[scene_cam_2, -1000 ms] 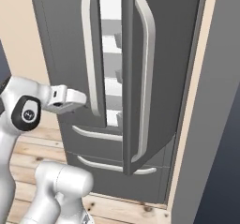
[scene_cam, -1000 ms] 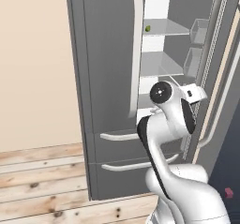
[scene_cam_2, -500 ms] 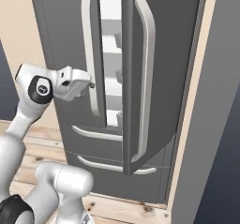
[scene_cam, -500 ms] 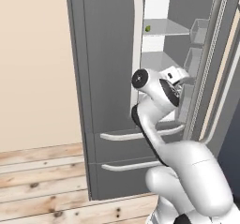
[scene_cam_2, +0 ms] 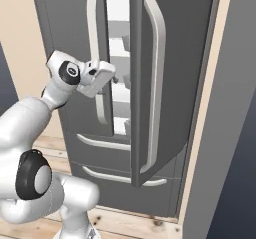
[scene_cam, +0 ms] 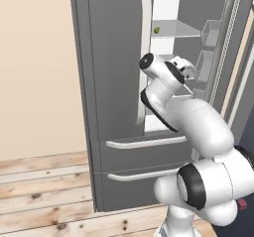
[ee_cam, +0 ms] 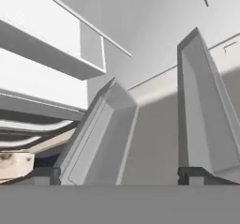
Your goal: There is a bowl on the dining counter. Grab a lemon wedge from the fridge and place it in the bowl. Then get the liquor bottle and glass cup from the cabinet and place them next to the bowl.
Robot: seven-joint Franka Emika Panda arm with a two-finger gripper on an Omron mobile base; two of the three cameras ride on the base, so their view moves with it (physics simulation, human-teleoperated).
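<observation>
The dark grey fridge (scene_cam: 114,57) stands with its left door closed and its right door (scene_cam_2: 175,83) swung partly open. A small yellow-green lemon wedge (scene_cam: 157,30) lies on an upper white shelf inside. My gripper (scene_cam: 187,71) is raised at the gap between the doors (scene_cam_2: 111,75), below and to the right of the wedge. In the hand view the gripper (ee_cam: 119,176) is open with nothing between its widely spaced fingertips (ee_cam: 49,174), facing the door bins. The bowl, dining counter, liquor bottle, glass cup and cabinet are out of view.
Grey door bins (ee_cam: 101,138) line the inside of the open door (scene_cam: 211,32). White shelves (ee_cam: 47,35) are stacked in the fridge. Long pale handles (scene_cam_2: 155,83) jut from both doors. A beige wall (scene_cam: 34,67) is on the left above a wooden floor (scene_cam: 39,191).
The arm has lifted and swung the hand up and inward, from in front of the doors to the gap at the fridge opening. The jaws stayed wide.
</observation>
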